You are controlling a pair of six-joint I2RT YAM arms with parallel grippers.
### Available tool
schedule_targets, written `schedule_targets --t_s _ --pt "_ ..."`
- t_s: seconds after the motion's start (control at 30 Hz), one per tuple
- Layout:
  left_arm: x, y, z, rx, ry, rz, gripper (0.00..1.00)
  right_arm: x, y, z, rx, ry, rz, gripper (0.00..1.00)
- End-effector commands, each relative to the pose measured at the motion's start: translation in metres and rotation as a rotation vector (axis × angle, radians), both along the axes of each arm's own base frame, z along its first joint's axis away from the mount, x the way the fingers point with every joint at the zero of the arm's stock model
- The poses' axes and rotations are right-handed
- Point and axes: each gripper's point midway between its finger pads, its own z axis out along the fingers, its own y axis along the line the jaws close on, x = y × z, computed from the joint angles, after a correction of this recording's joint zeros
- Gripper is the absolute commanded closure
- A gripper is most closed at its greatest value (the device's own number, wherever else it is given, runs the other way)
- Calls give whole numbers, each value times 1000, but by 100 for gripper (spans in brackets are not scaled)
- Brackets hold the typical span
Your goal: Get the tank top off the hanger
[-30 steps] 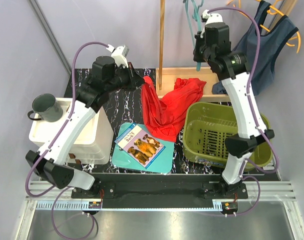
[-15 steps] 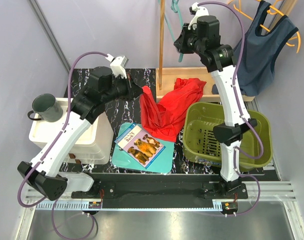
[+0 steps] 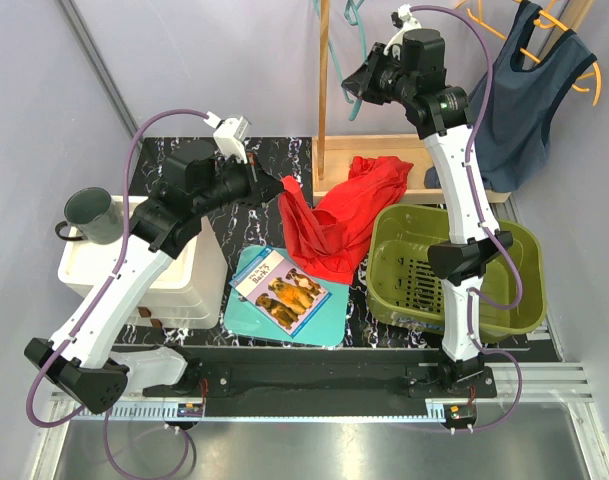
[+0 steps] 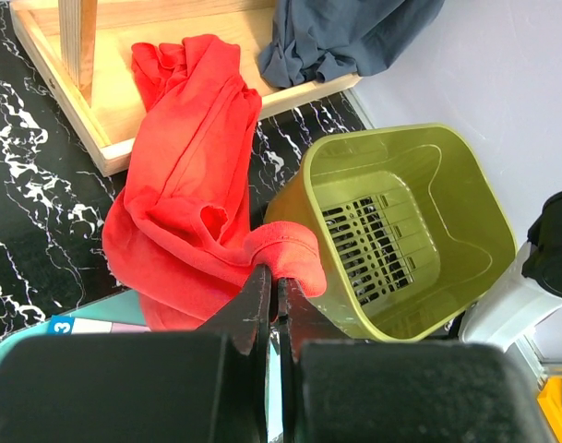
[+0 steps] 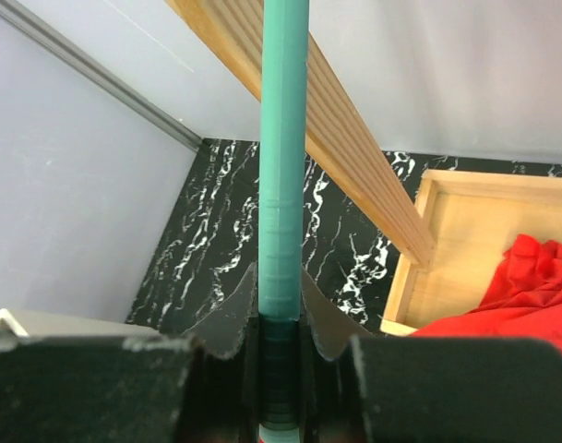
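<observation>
The red tank top (image 3: 329, 225) lies crumpled on the table, draped from the wooden tray toward the green basket; it also shows in the middle of the left wrist view (image 4: 188, 185). My left gripper (image 3: 279, 190) (image 4: 276, 281) is shut on a folded edge of it. High at the back, my right gripper (image 3: 352, 92) (image 5: 282, 286) is shut on the teal hanger (image 5: 285, 138), beside the wooden post. The hanger's hook (image 3: 356, 12) shows at the top edge. No cloth hangs on the part of the hanger in view.
A wooden rack post (image 3: 324, 80) rises from a shallow wooden tray (image 3: 434, 150). A dark blue garment (image 3: 529, 100) hangs on an orange hanger (image 3: 579, 70) at the right. Also here: green basket (image 3: 514, 250) (image 4: 465, 212), book (image 3: 281, 290), white box (image 3: 94, 275) with mug (image 3: 92, 215).
My right gripper has carried the teal hanger left, away from the blue garment and toward the post. My left gripper has shifted slightly nearer, still holding the red cloth.
</observation>
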Motion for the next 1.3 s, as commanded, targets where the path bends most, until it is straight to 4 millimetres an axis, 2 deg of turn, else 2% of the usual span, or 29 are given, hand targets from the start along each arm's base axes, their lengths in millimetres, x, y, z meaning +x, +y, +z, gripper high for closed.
schedule_targets --t_s 0.0,0.1,0.27,0.3,0.37,0.43,0.47,0.63,0.77,0.8,0.9,0.93,0.97,1.03,1.07,1.2,1.27 --pt "-6 -4 30 -53 -78 -37 100 -8 22 6 106 29 110 100" --pt "-5 -6 32 -54 -75 -41 100 -12 23 2 110 51 120 99" --pt "-3 -8 36 -59 -70 -44 100 -20 20 3 120 76 113 80" --pt "-2 -9 37 -60 -71 -46 100 -24 17 4 115 82 99 69" --pt "0 -10 41 -62 -75 -46 100 -28 12 6 108 82 86 57" --pt "3 -12 40 -61 -69 -46 100 -36 2 12 92 76 70 40" --pt "3 -12 42 -65 -70 -48 100 -38 -2 13 87 76 64 35" --pt "6 -19 41 -81 -39 -59 100 -71 -35 20 -5 70 -6 0" --pt "10 -26 51 -106 -33 -72 100 -102 -61 11 -70 89 -68 0" --pt "11 -27 54 -115 -33 -74 100 -118 -68 4 -89 102 -75 0" --pt "11 -36 70 -164 -18 -104 100 -145 -81 -13 -120 108 -76 0" --pt "9 -37 84 -199 -20 -107 100 -153 -82 -18 -123 105 -65 0" --pt "12 -42 85 -214 -8 -117 100 -167 -82 -28 -116 100 -39 0" --pt "8 -48 104 -278 -8 -149 100 -180 -79 -36 -105 89 3 0" --pt "7 -50 109 -299 -4 -159 100 -194 -74 -42 -88 69 56 0" --pt "-3 -58 142 -443 5 -219 100 -228 -50 -47 -59 -33 239 0" --pt "-5 -61 151 -484 14 -238 100 -238 -42 -51 -67 -108 296 0"
